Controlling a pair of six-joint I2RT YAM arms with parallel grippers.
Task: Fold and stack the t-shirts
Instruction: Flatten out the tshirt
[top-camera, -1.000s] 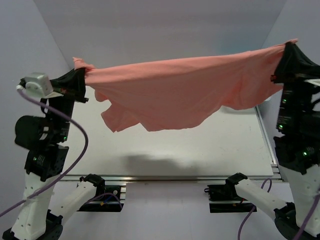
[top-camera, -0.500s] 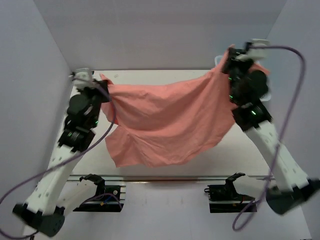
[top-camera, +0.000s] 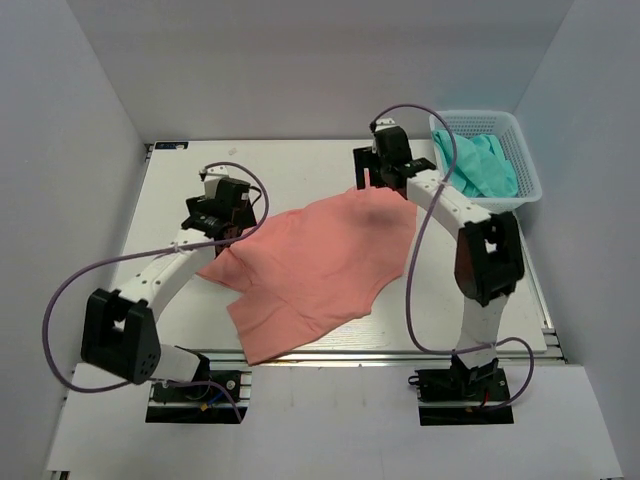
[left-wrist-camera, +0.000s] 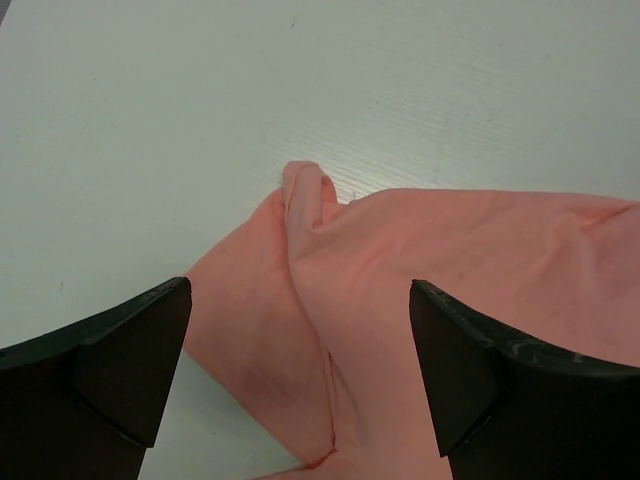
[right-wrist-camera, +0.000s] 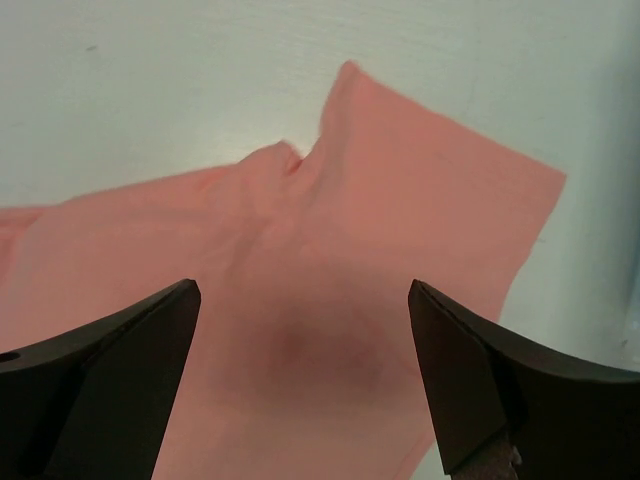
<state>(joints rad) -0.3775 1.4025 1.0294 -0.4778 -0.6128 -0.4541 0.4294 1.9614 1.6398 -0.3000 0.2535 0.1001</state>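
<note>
A salmon-pink t-shirt (top-camera: 310, 265) lies spread and somewhat rumpled on the white table (top-camera: 290, 170). My left gripper (top-camera: 232, 228) hovers over the shirt's left corner. In the left wrist view it (left-wrist-camera: 300, 370) is open, and the folded shirt edge (left-wrist-camera: 400, 280) lies flat below with nothing between the fingers. My right gripper (top-camera: 386, 190) hangs over the shirt's far right corner. In the right wrist view it (right-wrist-camera: 300, 370) is open above the cloth (right-wrist-camera: 380, 250), which it does not touch. A teal-green t-shirt (top-camera: 485, 165) sits bunched in the basket.
The white lattice basket (top-camera: 528, 185) stands at the table's far right corner, close to my right arm. Grey walls close in the left, back and right sides. A metal rail (top-camera: 340, 352) runs along the table's near edge.
Both arms swung down and forward from holding the pink shirt stretched in the air. The shirt now lies on the table, and both grippers have opened and let it go.
</note>
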